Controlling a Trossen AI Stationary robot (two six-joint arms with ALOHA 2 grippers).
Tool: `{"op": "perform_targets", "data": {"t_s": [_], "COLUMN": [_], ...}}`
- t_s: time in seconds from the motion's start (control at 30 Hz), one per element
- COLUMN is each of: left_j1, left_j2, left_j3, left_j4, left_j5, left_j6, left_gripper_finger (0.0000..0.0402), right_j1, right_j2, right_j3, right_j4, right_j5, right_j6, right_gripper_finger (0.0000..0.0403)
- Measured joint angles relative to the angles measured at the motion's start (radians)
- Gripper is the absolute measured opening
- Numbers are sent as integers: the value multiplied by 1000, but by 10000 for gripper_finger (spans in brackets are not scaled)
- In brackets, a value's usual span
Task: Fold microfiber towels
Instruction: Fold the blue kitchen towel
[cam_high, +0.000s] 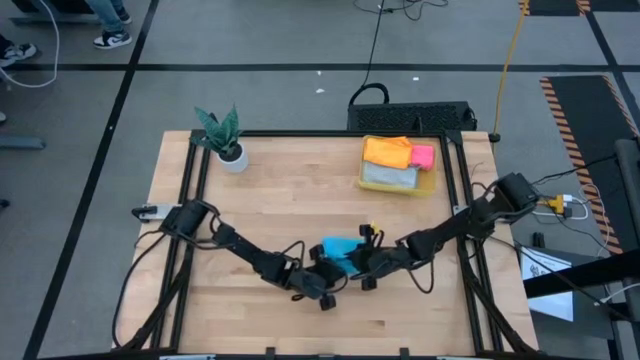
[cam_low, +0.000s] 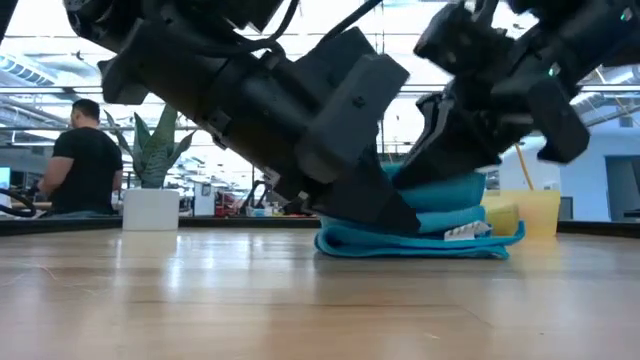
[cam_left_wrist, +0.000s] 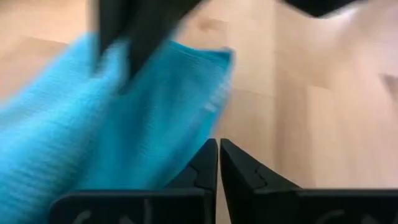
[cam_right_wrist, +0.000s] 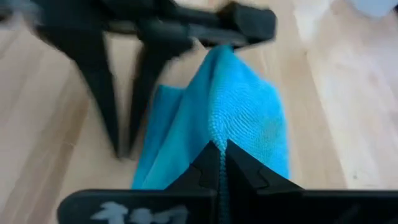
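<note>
- Right gripper (cam_right_wrist: 221, 149): nearest the right wrist camera, fingers pressed together, pinching a raised edge of the blue towel (cam_right_wrist: 239, 118); the cloth rises to a peak at the fingertips.
- Left gripper (cam_left_wrist: 219, 149): fingers nearly closed, only a thin slit between them. The blue cloth lies just beside them, and I cannot tell whether any of it is caught.
- Towel position: front centre of the table (cam_high: 270, 190), between the two grippers, partly folded into layers.
- Key relation: the towel runs from the right gripper's pinch toward the left gripper, so the right arm holds the edge that any next fold would carry. Judgement only.
- Low view shows stacked layers and a small white tag (cam_low: 466, 231) at the towel's edge; the high view hides these under the arms.
- High view shows the yellow bin (cam_high: 432, 183) at the table's far right with orange, pink and grey towels inside, and a potted plant (cam_high: 222, 135) at far left.
</note>
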Motion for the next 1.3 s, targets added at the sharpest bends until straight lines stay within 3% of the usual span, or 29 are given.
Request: {"op": "perform_targets", "data": {"t_s": [0.37,0.63,0.77,0.9,1.0,1.2,1.3], "left_j1": [-78,-112,-123,-89,-44,46,46], "left_j2": [-57,-138,-180,-191,-191,-187,-186], "left_j3": [0,-1,0,0,0,-1,-1], "left_j4": [-26,-95,-117,-153,-186,-339,-396], "left_j5": [24,-49,-114,-160,-163,-53,-26], "left_j6": [17,32,52,71,77,12,-13], "left_gripper_finger": [9,13,4,12,6,12,10], "right_j1": [0,0,4,13,16,15,-3], "right_j2": [30,3,-58,-87,-89,-89,-80], "right_j3": [0,0,0,0,0,-25,-72], "right_j4": [8,-17,-21,0,-9,11,61], "right_j5": [-129,-150,-285,-418,-376,-105,-83], "right_j6": [40,45,48,41,44,125,204], "right_gripper_finger": [20,109,158,174,164,102,62]}}
